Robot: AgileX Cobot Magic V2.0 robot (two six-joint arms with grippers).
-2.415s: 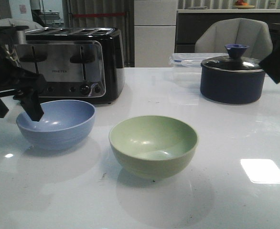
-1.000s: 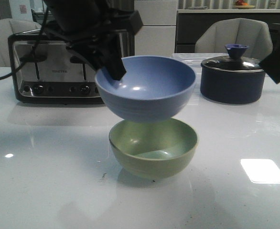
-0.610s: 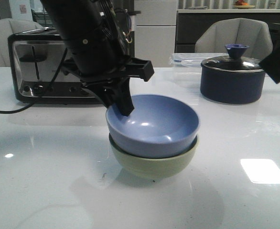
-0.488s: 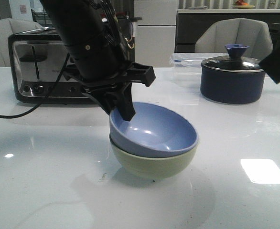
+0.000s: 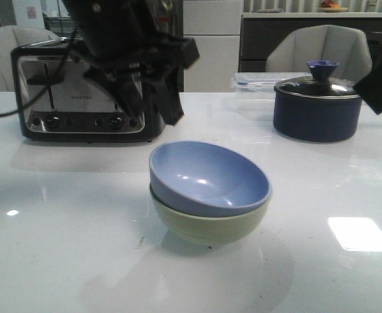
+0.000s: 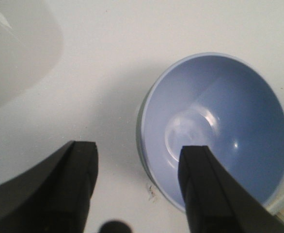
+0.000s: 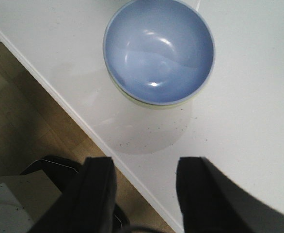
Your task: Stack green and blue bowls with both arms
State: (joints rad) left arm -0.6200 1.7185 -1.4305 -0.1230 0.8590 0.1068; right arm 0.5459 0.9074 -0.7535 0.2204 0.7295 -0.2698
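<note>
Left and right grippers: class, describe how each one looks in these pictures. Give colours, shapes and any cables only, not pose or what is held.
The left gripper is matte black and boxy, with two flat, blocky fingers with squared tips; black cables run along its arm. The right gripper has the same plain black, flat-sided fingers. In the front view it shows only as a black angular block at the edge. No markings are legible.

**Camera setup, three views**

My front camera sits low at the table edge, facing forward across the white table [image 5: 60, 261] toward toaster [image 5: 80, 91] and pot [image 5: 318, 107]. Left wrist camera looks straight down, close over the blue bowl [image 6: 214, 131]. Right wrist camera looks down from higher, taking in the table edge and floor [image 7: 21, 97]. All three share the stacked bowls.
</note>
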